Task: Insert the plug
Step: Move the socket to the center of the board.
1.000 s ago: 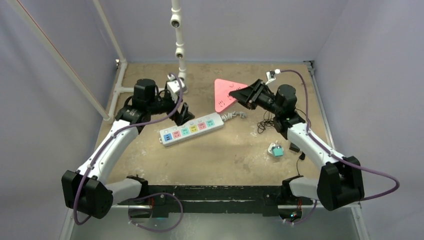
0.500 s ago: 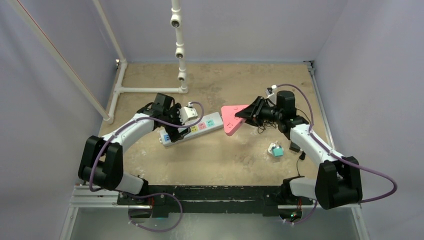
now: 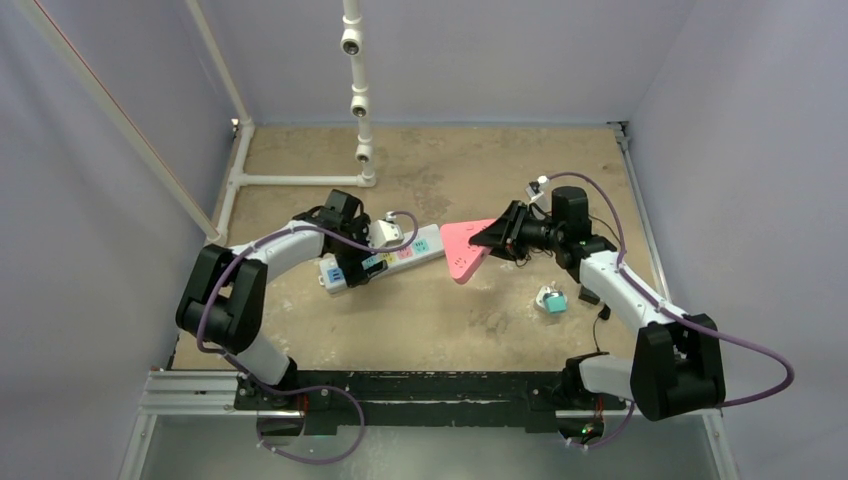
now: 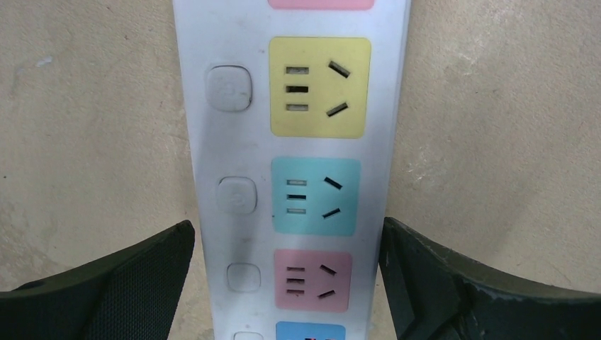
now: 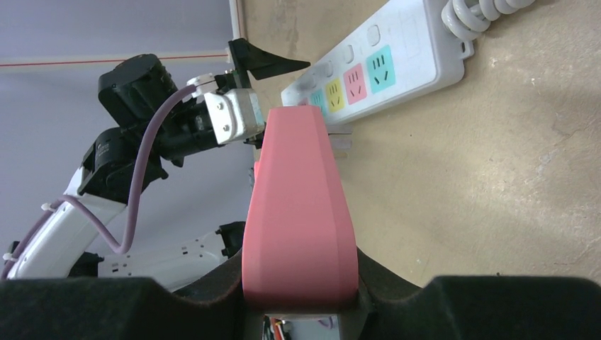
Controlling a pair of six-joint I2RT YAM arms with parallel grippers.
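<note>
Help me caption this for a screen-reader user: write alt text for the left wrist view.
A white plastic power strip runs up the frame on a tan table, showing a yellow socket panel, a teal socket panel and a pink socket panel. The two black fingers of the left gripper stand open, flanking the strip at the bottom.

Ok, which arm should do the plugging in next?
Right. Its gripper is shut on the plug, close to one end of the strip. The left gripper is open and empty, straddling the strip, so it probably suits steadying rather than inserting.
</note>
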